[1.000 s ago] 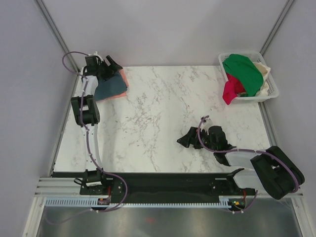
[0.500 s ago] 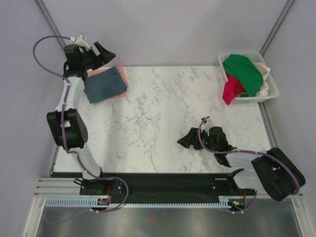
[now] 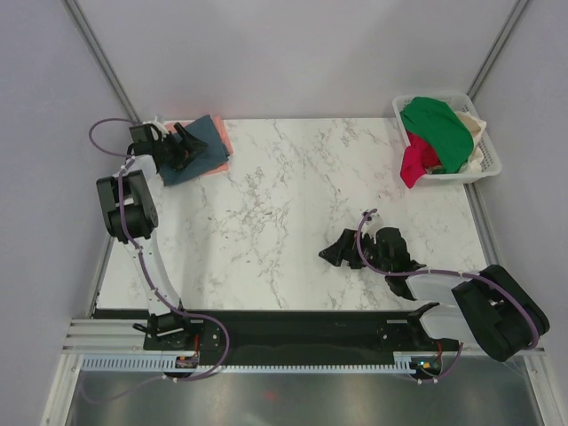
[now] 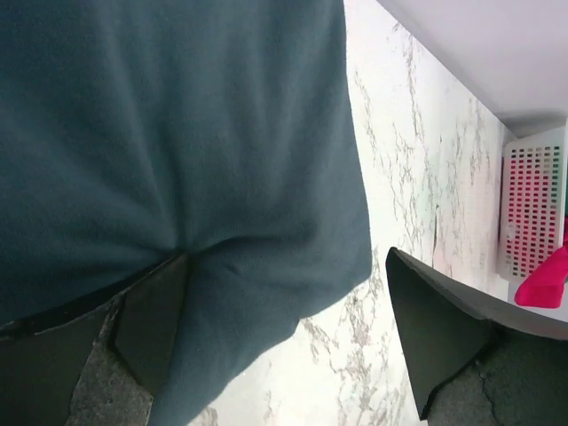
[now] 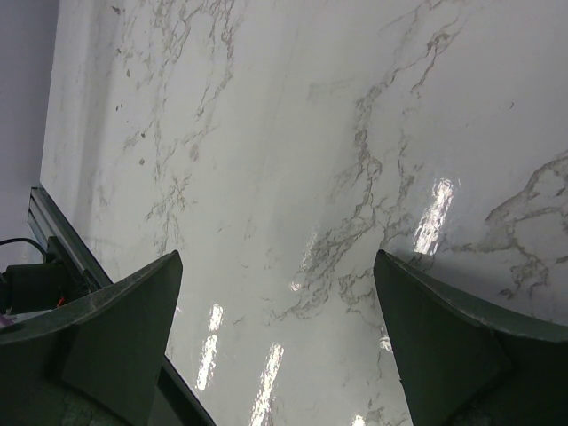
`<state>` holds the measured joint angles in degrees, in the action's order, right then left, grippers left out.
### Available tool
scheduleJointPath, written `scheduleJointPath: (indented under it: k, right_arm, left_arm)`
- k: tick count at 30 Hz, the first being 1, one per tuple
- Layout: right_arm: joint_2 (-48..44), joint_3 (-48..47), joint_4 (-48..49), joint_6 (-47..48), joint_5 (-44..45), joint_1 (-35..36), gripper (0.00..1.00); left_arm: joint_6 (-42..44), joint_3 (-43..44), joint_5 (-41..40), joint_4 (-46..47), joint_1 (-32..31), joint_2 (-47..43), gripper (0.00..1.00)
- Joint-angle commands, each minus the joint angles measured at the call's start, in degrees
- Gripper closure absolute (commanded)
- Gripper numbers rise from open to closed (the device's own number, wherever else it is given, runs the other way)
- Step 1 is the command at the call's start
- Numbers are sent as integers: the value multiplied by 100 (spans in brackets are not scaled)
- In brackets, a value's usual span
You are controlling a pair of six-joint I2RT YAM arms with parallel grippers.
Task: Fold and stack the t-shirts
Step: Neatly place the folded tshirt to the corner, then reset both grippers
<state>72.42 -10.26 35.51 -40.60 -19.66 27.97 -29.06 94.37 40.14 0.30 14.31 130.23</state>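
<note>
The folded slate-blue t-shirt (image 3: 209,151) lies at the table's far left corner, on top of the salmon-pink t-shirt (image 3: 226,142), of which only the right edge and part of the back edge show. My left gripper (image 3: 185,146) is low over the blue shirt's left part, open. In the left wrist view the blue cloth (image 4: 177,133) fills the upper left and its edge lies against the left finger (image 4: 151,328); marble shows between the fingers. My right gripper (image 3: 342,248) stands open above bare marble near the table's middle right, with nothing between its fingers (image 5: 444,346).
A white basket (image 3: 488,164) at the far right corner holds green, red and cream garments. The marble table (image 3: 293,186) runs between the stack and the basket. Grey walls close the back and sides. The right arm's base sits at the near right.
The left arm rose behind the stack half a second ago and has come back down over the blue shirt's left side. The blue shirt has shifted slightly. The right arm is still.
</note>
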Motion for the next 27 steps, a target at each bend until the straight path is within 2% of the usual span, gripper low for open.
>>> scheduleJointPath:
  k: [1,5,12,15,19,21,25,27]
  right_arm:
    - [53,121,-431,35,41,-2,2]
    - [61,103,-431,43,32,-2,2]
    - [18,112,-501,35,85,-2,2]
    - [-18,112,-588,52,129,-2,2]
    - [-175,173,-685,35,208,7,2]
    - [-246,217,-712,17,261,7,2]
    - [-457,262,-817,-1,358,16,2]
    - [-448,262,-826,-18,366,7,2]
  left_arm:
    - [217,150,-252,-1031,-95,-498,0]
    - [348,583,-891,-1725,-103,-1639,0]
    - [147,66,-1614,-1752,-235,-3898,0]
    - [199,-716,-1676,-1752,-419,-4865,0]
    - [269,-2482,-1343,-1638,-656,-6157,0]
    - [391,-3062,-913,-1594,-875,-6762,0]
    - [269,-4484,228,-1585,-1140,-7485,0]
    - [417,-4917,555,-1507,-1272,-7810,0]
